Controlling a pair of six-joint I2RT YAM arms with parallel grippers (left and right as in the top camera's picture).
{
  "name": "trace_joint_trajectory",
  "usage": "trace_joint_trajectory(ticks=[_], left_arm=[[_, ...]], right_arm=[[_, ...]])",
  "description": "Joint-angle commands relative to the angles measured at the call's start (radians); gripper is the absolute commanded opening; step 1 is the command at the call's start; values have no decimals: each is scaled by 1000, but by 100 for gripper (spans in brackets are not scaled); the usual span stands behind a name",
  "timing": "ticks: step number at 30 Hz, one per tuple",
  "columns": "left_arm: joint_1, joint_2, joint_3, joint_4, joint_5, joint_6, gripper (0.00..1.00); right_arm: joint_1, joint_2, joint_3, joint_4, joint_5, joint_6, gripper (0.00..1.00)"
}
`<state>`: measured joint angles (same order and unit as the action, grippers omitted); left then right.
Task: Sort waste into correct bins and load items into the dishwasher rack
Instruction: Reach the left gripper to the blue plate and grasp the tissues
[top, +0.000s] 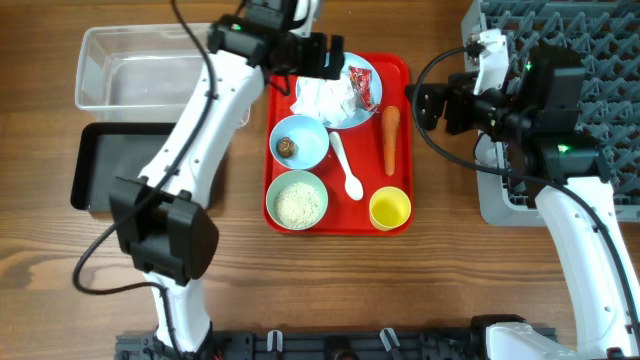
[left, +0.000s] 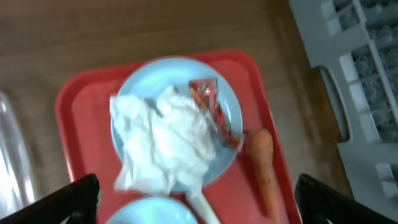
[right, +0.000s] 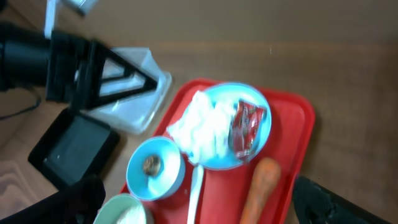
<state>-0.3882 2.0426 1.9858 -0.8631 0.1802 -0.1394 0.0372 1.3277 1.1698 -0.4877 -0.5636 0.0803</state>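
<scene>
Right now your left gripper (top: 325, 58) hangs with fingers spread wide and empty; the napkins (left: 165, 140) and red wrapper (left: 208, 102) lie heaped on the blue plate (left: 144, 78) just below them, which looks like a line-up for a first pick. Your right gripper (top: 430, 105), fingers also apart and holding nothing, waits beside the red tray (top: 400, 70), the carrot (top: 390, 138) nearest its tips. Beyond the left fingers, the blue bowl (top: 312, 152) holds a brown lump (top: 287, 147) and the green bowl (top: 275, 185) holds rice (top: 298, 203), while the clear tub (top: 130, 70) and black bin (top: 120, 165) hold nothing, and no dishes show in the rack (top: 600, 60).
</scene>
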Motion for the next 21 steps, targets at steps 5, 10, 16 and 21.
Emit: trace_joint_trajectory(ticks=[5,10,16,21], left_arm=[[16,220,14,84,-66,-32,100],[2,293,14,86,-50,-28,100],[-37,345,14,85,-51,-24,100],[-70,348,14,86,-108,-24,99]], right_arm=[[-4,11,27,-143,19,27,100],[-4,11,27,-160,26,27,100],[-4,11,27,-161,49,28,100],[-4,11,27,-161,56,27,100]])
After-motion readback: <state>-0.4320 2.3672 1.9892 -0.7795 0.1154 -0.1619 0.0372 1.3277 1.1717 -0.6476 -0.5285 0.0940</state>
